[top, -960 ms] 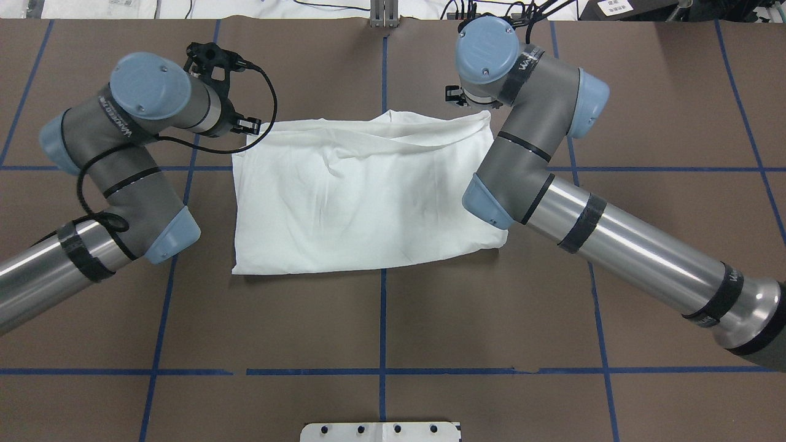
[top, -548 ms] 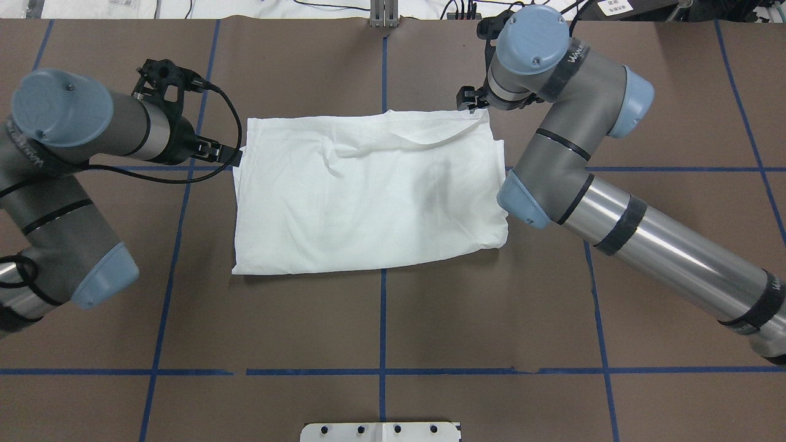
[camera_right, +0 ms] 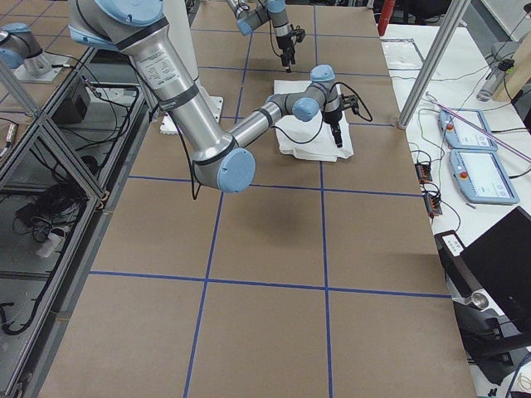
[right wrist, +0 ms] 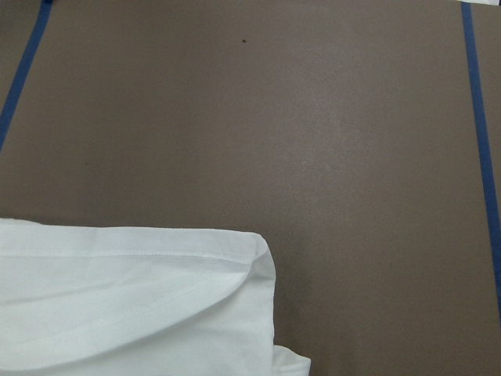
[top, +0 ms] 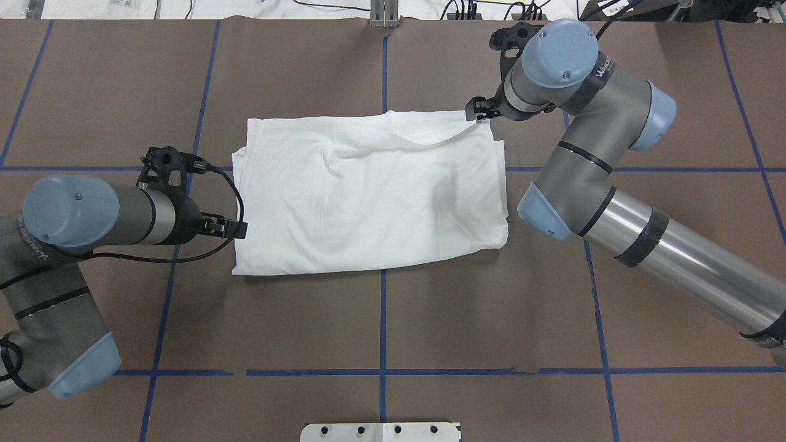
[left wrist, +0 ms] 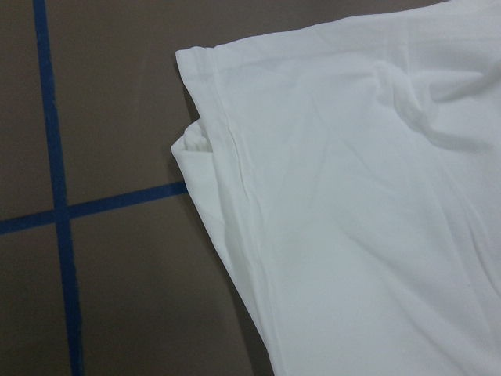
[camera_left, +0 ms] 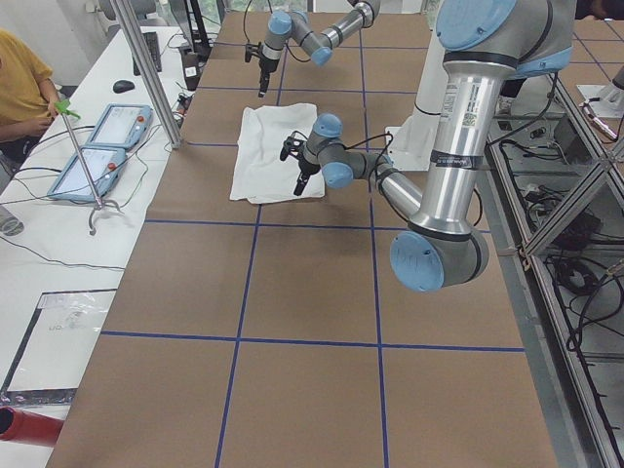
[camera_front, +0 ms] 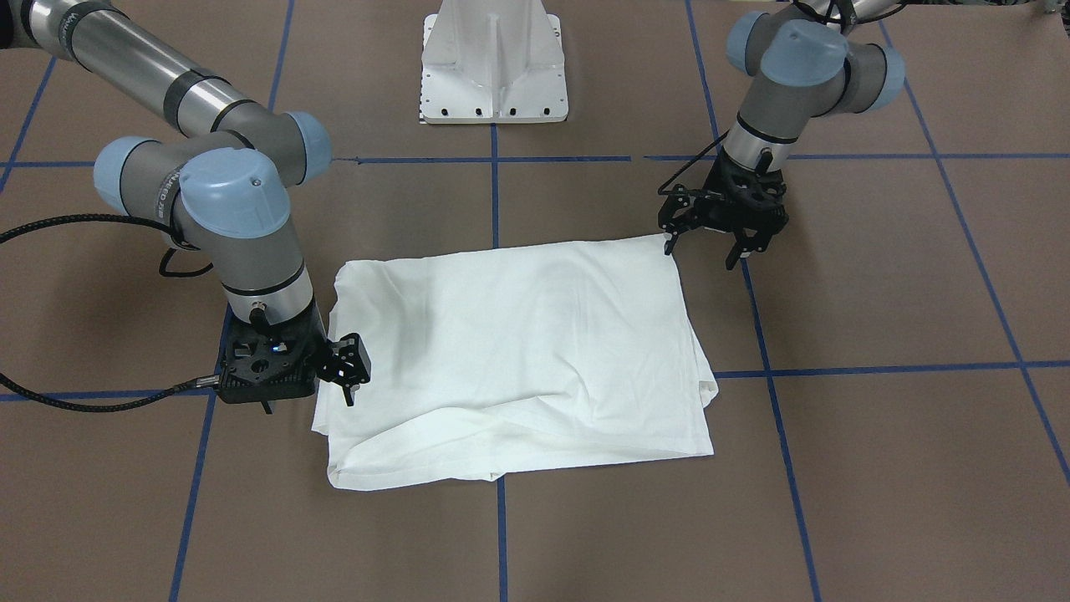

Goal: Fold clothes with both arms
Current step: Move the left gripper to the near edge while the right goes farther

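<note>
White T-shirt (top: 368, 190), seemingly folded, creased

shirt (left wrist: 352, 196): runs off both wrist views' edges.
right gripper (top: 478, 113): mostly under its wrist from overhead.
pedestal (top: 381, 431): cut by overhead's near edge.

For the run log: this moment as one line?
folded white fabric shirt flat on brown table | left gripper jaws open | right gripper jaws open | neither holds it
</note>
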Motion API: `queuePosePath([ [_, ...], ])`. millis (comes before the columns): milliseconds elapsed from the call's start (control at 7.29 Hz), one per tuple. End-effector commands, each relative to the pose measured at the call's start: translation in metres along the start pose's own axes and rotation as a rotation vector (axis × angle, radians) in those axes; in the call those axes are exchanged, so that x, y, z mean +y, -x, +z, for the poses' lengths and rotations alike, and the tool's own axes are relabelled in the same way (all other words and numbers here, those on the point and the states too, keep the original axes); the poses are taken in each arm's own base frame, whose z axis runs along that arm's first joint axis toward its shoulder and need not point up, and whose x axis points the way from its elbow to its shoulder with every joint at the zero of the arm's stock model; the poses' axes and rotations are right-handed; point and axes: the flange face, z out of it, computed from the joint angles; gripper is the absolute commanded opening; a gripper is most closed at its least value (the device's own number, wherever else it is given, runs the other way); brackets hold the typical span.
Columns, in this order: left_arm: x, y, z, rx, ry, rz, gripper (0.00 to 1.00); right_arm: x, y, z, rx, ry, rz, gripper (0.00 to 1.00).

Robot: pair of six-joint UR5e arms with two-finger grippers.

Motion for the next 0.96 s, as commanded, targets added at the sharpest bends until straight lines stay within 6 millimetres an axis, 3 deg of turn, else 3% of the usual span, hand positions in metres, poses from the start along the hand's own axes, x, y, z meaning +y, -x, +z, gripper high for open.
queuePosePath([
  [0,0.035,-0.023,0.021,0.002,0.032,-0.018,0.96,0.001,0.0,0.0,0.0,0.001,0.002,1.0],
  [274,0.056,-0.036,0.039,-0.011,0.046,-0.017,0.94,0.001,0.0,0.0,0.0,0.001,0.002,1.0],
  [411,0.059,-0.043,0.04,0.001,0.051,-0.015,0.79,0.0,0.0,0.0,-0.001,0.0,0.001,1.0],
  [685,0.059,-0.045,0.039,0.006,0.05,-0.02,0.29,0.001,0.002,-0.002,-0.003,-0.002,0.006,1.0],
  [823,0.059,-0.046,0.039,0.008,0.051,-0.021,0.2,0.001,0.002,-0.002,-0.004,-0.004,0.007,1.0],
])
